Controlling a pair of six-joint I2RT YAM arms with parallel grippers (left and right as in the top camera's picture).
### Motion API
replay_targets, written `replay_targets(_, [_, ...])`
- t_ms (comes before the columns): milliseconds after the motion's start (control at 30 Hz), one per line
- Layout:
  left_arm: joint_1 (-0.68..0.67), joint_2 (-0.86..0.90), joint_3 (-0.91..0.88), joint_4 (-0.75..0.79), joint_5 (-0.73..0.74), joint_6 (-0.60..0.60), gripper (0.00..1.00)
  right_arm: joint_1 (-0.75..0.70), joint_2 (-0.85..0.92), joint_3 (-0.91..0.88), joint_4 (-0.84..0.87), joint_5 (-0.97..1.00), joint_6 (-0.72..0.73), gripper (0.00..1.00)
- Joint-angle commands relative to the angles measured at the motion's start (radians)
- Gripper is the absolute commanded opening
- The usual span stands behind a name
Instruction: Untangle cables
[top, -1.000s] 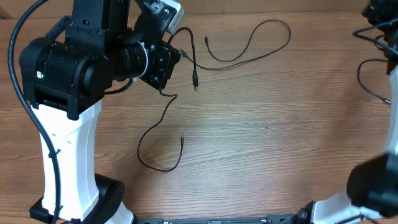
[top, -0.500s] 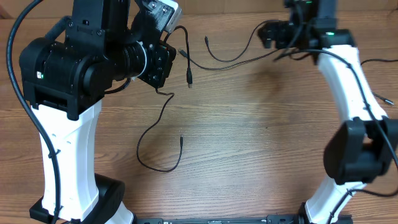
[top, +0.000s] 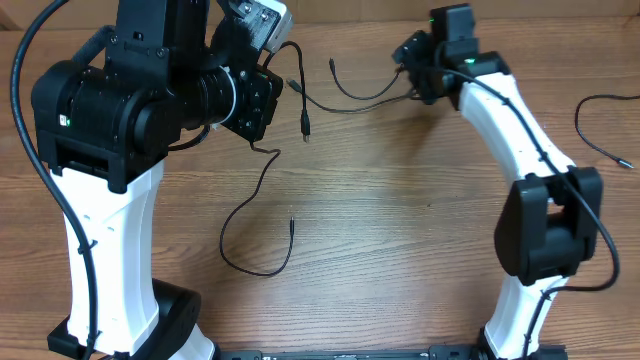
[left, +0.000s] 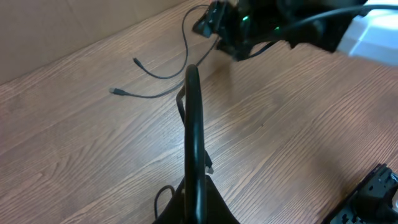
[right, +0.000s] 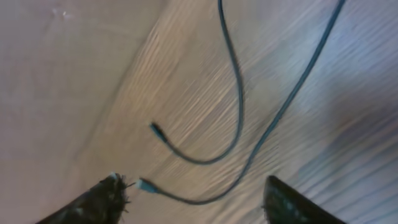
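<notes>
Thin black cables lie across the far left of the table. One cable (top: 247, 215) runs from my left gripper (top: 262, 112) down into a loop near the middle. A short plug end (top: 304, 127) hangs beside that gripper. Another cable (top: 365, 96) curves toward my right gripper (top: 410, 52). In the left wrist view my left gripper (left: 193, 74) is shut, with a cable (left: 181, 109) running along its fingers. In the right wrist view my right gripper (right: 199, 198) is open above two cable strands (right: 239, 118) with plug ends (right: 145, 184), touching neither.
Another thin black cord (top: 592, 135) with a plug end lies at the far right edge. The bulky left arm (top: 110, 110) covers the left side of the wooden table (top: 400, 230). The right arm (top: 520, 130) arches over the right half.
My right arm has swung in from the right edge to the far middle, over the curved cable. My left gripper has shifted slightly, drawing the hanging plug a little left.
</notes>
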Motion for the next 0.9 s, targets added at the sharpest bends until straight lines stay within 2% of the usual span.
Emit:
replay_targets(0, [-0.007, -0.001, 0.003, 0.002, -0.002, -0.006, 0.04, 0.053, 0.043, -0.005, -0.018, 0.033, 0.134, 0.64])
replay_targets(33, [-0.007, -0.001, 0.003, 0.002, -0.002, -0.006, 0.04, 0.063, 0.043, -0.005, -0.035, 0.063, 0.133, 0.63])
replay_targets(67, [-0.007, 0.000, 0.003, 0.002, -0.002, -0.006, 0.04, 0.072, 0.043, -0.005, -0.040, 0.082, 0.134, 0.74])
replay_targets(100, [-0.007, -0.001, 0.003, 0.002, -0.002, -0.006, 0.04, 0.074, 0.043, -0.005, -0.040, 0.079, 0.130, 0.79])
replay_targets(133, [-0.007, -0.001, 0.003, 0.002, -0.002, -0.006, 0.04, 0.076, 0.043, -0.005, -0.039, 0.072, 0.117, 0.93])
replay_targets(167, [-0.007, -0.001, 0.003, 0.002, -0.002, -0.006, 0.04, 0.075, 0.043, -0.005, -0.040, 0.059, 0.109, 1.00])
replay_targets(333, [-0.007, -0.001, 0.003, 0.002, 0.003, -0.006, 0.04, 0.043, 0.060, -0.005, -0.100, -0.009, 0.275, 0.99])
replay_targets(533, [-0.007, -0.001, 0.003, 0.002, 0.050, -0.006, 0.04, -0.023, 0.121, -0.005, -0.116, -0.196, 0.427, 0.91])
replay_targets(600, [-0.007, -0.001, 0.003, 0.002, 0.050, -0.006, 0.04, -0.028, 0.142, -0.004, -0.061, -0.257, 0.432, 0.89])
replay_targets(867, [-0.007, -0.001, 0.002, 0.002, 0.049, 0.009, 0.04, 0.011, 0.197, -0.004, -0.036, -0.215, 0.446, 0.89])
